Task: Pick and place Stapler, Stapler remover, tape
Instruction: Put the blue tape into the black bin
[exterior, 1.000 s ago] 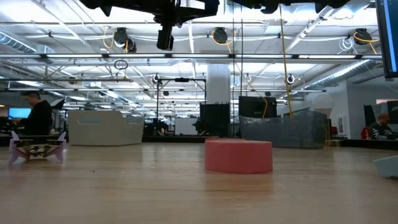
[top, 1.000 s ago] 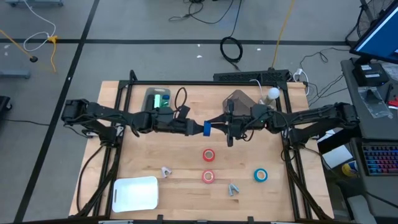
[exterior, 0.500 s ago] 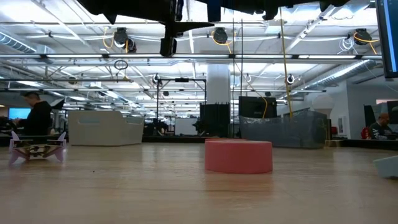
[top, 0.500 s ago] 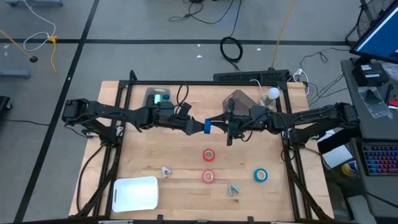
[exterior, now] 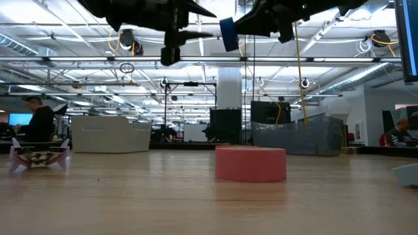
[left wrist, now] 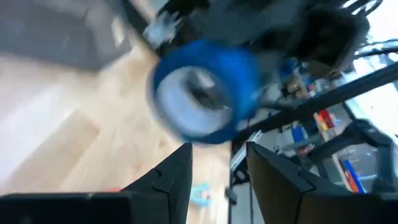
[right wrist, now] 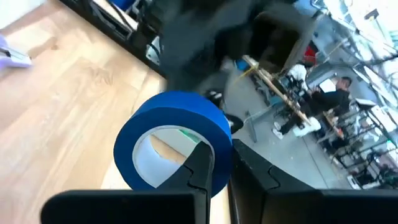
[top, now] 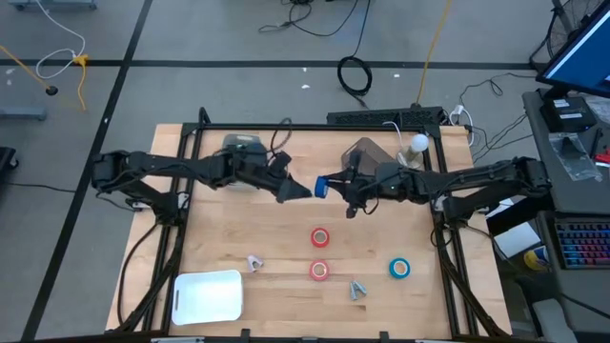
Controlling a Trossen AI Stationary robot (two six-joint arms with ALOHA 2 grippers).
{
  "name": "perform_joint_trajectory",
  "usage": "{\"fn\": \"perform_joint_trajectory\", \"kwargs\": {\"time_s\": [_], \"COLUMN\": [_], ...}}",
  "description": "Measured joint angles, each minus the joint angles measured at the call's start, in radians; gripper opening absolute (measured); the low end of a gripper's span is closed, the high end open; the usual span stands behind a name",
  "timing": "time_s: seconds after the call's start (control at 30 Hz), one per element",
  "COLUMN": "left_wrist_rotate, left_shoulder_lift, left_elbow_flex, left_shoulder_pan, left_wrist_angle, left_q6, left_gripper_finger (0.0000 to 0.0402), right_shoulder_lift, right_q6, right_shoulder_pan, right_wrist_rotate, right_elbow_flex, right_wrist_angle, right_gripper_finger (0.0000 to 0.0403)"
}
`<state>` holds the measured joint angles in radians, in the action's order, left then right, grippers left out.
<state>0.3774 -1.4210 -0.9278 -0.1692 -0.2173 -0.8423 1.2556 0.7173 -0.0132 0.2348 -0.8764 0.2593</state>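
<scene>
A blue tape roll (top: 321, 185) with a white core hangs in the air over the table's middle, held by my right gripper (top: 331, 183). The right wrist view shows the roll (right wrist: 174, 140) close up. My left gripper (top: 294, 190) stands open just left of it, apart from it, and the roll (left wrist: 205, 93) fills the left wrist view beyond the fingers. Lying flat on the table are two red rolls (top: 320, 237) (top: 320, 271) and a second blue roll (top: 399, 269). Two small grey staple removers (top: 254, 261) (top: 357, 290) stand near the front. My right gripper holds the blue roll by its ring wall (right wrist: 214, 146). One finger (right wrist: 200, 163) is inside the white core and the other (right wrist: 249, 169) is outside. The fingers come level from the table's right. The roll is lifted clear, standing on edge with its hole facing the left arm.
A white tray (top: 208, 296) lies at the front left corner. A grey object (top: 244, 144) sits partly under the left arm at the back, with a clear container (top: 365, 152) and a white ball (top: 417, 143) by the right arm. In the low view a red roll (exterior: 251, 163) and a remover (exterior: 39, 156) stand in front.
Both grippers met at the blue roll over the table's middle. My left gripper has come off it and drawn back toward the left and far side. My right gripper keeps the roll and has carried it a little toward the far edge.
</scene>
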Motion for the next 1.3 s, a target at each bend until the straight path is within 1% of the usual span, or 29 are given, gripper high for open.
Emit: {"fn": "perform_joint_trajectory", "kwargs": {"time_s": [0.07,0.13,0.2,0.27,0.33,0.4,0.5,0.6,0.7,0.83,0.9,1.03,1.17,1.3], "left_wrist_rotate": [-0.001,-0.003,-0.018,-0.045,-0.087,-0.142,-0.218,-0.271,-0.3,-0.309,-0.322,-0.365,-0.384,-0.386], "left_shoulder_lift": [0.006,0.027,0.035,0.042,0.05,0.054,0.054,0.054,0.054,0.054,0.054,0.054,0.054,0.054], "left_elbow_flex": [-0.006,0.0,-0.002,-0.005,0.0,-0.002,-0.002,-0.002,-0.002,-0.002,-0.002,-0.002,-0.002,-0.002], "left_shoulder_pan": [-0.021,-0.043,-0.059,-0.073,-0.086,-0.09,-0.089,-0.09,-0.089,-0.089,-0.089,-0.089,-0.089,-0.089], "left_wrist_angle": [0.012,0.101,0.153,0.246,0.345,0.395,0.473,0.491,0.504,0.501,0.501,0.501,0.501,0.501], "left_q6": [0.027,0.059,0.097,0.125,0.152,0.18,0.196,0.2,0.231,0.245,0.245,0.245,0.245,0.245], "left_gripper_finger": [0.015,0.0147,0.0142,0.0137,0.0132,0.0128,0.0127,0.0129,0.0128,0.0127,0.0127,0.0127,0.0127,0.0127], "right_shoulder_lift": [0.0,-0.001,-0.001,-0.001,-0.001,-0.001,-0.001,-0.001,-0.001,-0.001,-0.001,-0.001,0.002,0.016], "right_q6": [-0.012,-0.014,-0.016,-0.016,-0.017,-0.025,-0.054,-0.124,-0.202,-0.283,-0.286,-0.28,-0.257,-0.23], "right_shoulder_pan": [0.0,-0.002,0.0,0.008,0.024,0.049,0.103,0.17,0.247,0.36,0.407,0.489,0.544,0.567], "right_wrist_rotate": [0.017,0.047,0.11,0.197,0.263,0.323,0.368,0.365,0.345,0.207,0.156,0.102,0.023,0.017], "right_elbow_flex": [0.0,0.0,0.0,0.0,0.0,0.0,0.0,0.0,0.0,0.0,0.0,0.0,0.0,0.0], "right_wrist_angle": [-0.012,-0.031,-0.057,-0.094,-0.144,-0.209,-0.314,-0.438,-0.582,-0.758,-0.796,-0.817,-0.854,-0.91], "right_gripper_finger": [0.0029,0.0028,0.0028,0.0028,0.0029,0.003,0.0029,0.0029,0.003,0.0029,0.0029,0.0031,0.003,0.0032]}}
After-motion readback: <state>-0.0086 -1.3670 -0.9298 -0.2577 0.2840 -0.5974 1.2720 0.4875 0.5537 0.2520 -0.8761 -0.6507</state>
